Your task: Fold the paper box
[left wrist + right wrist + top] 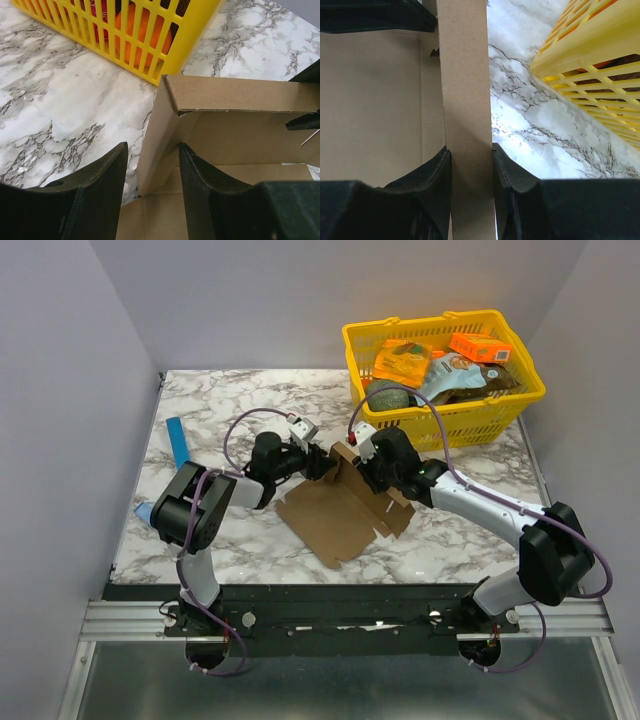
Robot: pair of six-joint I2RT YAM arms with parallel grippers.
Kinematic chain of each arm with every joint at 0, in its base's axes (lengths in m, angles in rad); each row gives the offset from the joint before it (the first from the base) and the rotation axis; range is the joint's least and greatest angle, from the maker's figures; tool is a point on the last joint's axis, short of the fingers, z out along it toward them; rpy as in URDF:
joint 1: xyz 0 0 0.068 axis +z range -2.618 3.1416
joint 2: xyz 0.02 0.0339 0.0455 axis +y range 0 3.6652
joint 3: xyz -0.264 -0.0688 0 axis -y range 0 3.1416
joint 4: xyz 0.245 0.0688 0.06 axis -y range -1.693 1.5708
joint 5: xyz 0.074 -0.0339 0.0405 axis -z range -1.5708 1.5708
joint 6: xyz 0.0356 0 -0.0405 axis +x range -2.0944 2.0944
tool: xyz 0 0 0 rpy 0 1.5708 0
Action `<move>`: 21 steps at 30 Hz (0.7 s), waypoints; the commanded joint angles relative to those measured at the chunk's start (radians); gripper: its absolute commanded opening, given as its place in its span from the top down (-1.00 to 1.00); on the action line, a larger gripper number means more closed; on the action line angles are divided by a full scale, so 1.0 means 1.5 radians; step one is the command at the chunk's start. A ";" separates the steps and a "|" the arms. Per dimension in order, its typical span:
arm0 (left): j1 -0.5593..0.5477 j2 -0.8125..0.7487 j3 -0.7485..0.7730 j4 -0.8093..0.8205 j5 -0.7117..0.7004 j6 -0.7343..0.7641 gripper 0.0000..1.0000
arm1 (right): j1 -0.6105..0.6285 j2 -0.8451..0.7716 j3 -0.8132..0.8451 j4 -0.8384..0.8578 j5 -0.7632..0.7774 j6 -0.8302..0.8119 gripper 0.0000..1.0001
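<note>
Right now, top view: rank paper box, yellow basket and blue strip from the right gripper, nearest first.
1. paper box: clamped in the right gripper.
2. yellow basket: just behind.
3. blue strip: far left.

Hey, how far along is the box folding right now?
Early. Done: one wall of the box stands up, its top lip bent over. In hand: the right fingers pinch that wall; the left fingers straddle its corner, unclamped. Left: most of the sheet lies flat on the table, other walls and flaps unfolded.
</note>
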 commanded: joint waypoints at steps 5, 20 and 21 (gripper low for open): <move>-0.010 0.018 0.032 0.004 0.010 0.011 -0.04 | 0.004 0.022 -0.013 -0.003 -0.042 -0.018 0.38; -0.046 0.015 0.007 0.016 -0.110 0.003 0.56 | 0.005 0.015 -0.016 0.006 -0.047 -0.013 0.38; -0.051 0.012 0.002 0.015 -0.144 0.005 0.60 | 0.004 0.014 -0.019 0.007 -0.048 -0.012 0.38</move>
